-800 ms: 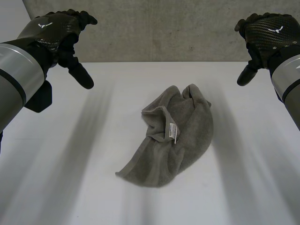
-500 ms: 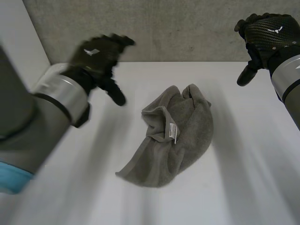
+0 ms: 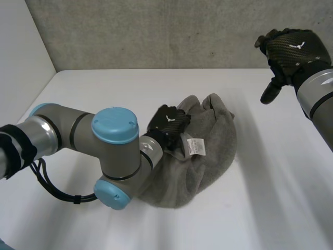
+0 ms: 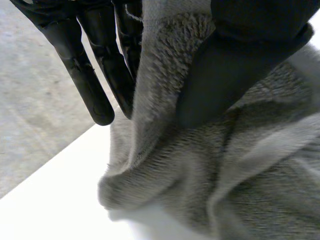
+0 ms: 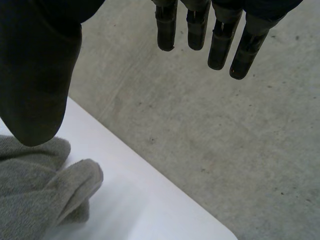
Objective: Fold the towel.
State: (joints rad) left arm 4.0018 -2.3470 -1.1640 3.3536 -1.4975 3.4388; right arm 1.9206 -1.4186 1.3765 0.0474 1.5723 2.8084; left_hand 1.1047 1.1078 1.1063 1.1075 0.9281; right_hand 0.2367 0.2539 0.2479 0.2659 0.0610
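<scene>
A grey towel [image 3: 213, 140] lies crumpled in the middle of the white table [image 3: 276, 203], its white label [image 3: 196, 147] facing up. My left hand [image 3: 169, 124] has come down on the towel's left part, beside the label. In the left wrist view a raised fold of the towel [image 4: 150, 100] is pinched between the thumb [image 4: 220, 75] and the fingers [image 4: 95, 80]. My right hand [image 3: 291, 47] hangs in the air above the table's far right, fingers straight and apart from the thumb, holding nothing. In the right wrist view the towel's far end [image 5: 40, 200] lies below that hand [image 5: 35, 75].
A grey concrete wall [image 3: 182, 31] runs along the table's far edge. My left arm [image 3: 104, 151] lies low across the table's left half, its elbow over the towel's near left corner. Bare table surrounds the towel on the right and front.
My left hand has swung down from the air at the far left onto the towel and closed on a fold. The label has shifted slightly. The right hand has barely moved.
</scene>
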